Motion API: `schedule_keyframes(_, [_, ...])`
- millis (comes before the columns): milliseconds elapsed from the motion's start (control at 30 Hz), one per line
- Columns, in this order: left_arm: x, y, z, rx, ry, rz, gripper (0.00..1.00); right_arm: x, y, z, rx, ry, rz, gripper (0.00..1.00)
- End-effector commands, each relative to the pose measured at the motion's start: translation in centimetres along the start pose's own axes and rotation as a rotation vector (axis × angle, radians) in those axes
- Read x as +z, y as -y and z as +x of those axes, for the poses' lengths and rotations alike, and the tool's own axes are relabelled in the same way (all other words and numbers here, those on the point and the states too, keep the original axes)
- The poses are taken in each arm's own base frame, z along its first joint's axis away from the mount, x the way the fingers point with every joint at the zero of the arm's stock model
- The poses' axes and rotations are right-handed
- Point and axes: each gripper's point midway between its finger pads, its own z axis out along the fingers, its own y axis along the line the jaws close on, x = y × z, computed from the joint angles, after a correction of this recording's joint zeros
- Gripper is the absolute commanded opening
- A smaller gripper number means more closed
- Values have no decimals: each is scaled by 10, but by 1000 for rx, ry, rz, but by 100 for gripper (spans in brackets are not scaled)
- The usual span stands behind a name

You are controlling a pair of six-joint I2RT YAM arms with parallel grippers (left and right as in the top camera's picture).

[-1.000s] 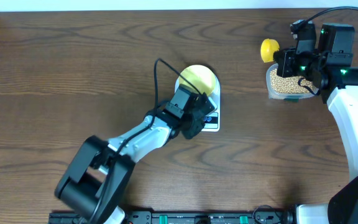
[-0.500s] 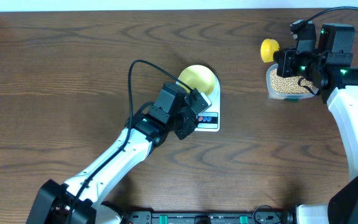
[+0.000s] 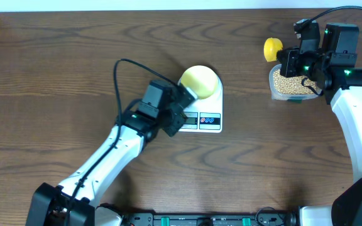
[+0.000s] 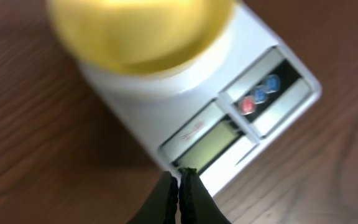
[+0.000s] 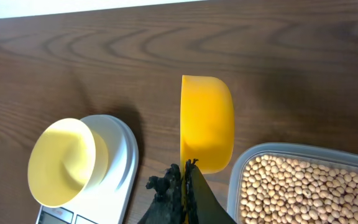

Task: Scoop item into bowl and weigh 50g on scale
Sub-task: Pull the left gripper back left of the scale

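The pale yellow bowl [image 3: 199,81] sits on the white scale [image 3: 210,119], and no beans show inside it [image 5: 64,162]. My left gripper [image 3: 182,122] is shut and empty, its tips [image 4: 180,175] just at the front-left corner of the scale's grey display [image 4: 209,146]. In the left wrist view the bowl [image 4: 142,31] is a blur at the top. My right gripper [image 3: 283,60] is shut on the handle of a yellow scoop [image 5: 207,121], held above the table beside the clear container of tan beans [image 5: 303,193]. The scoop's cup [image 3: 272,49] points away from the container [image 3: 288,85].
The scale's red and blue buttons [image 4: 260,96] lie right of the display. A black cable [image 3: 121,75] loops over the left arm. The dark wooden table [image 3: 55,75] stretches left of the scale, and its far edge [image 3: 168,10] meets a white wall.
My left arm has drawn back to the left, so its shut gripper has slid off the scale's front panel to the display's left edge. The right arm and scoop have not moved.
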Motion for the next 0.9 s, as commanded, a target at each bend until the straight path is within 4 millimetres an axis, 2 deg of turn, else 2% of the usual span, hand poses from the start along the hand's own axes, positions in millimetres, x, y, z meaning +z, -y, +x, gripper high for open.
schedule_keyframes(0, [-4,-18,7,-38,-9,-36,8,-9,-4,-13,-36,38,-3,1])
schedule_keyframes(300, [-6,-12,32,73,-102,8,7,-9,-4,-13,-36,37,-3,1])
schedule_keyframes(600, [-12,-13,26,100,-78,-2,8,-9,-4,-13,-35,37,-4,1])
schedule_keyframes(800, [-35,-30,16,91,-9,-50,8,-9,-4,-13,-35,37,-5,1])
schedule_keyframes(867, [-39,-28,12,76,30,-12,8,-9,-4,-13,-35,37,-4,1])
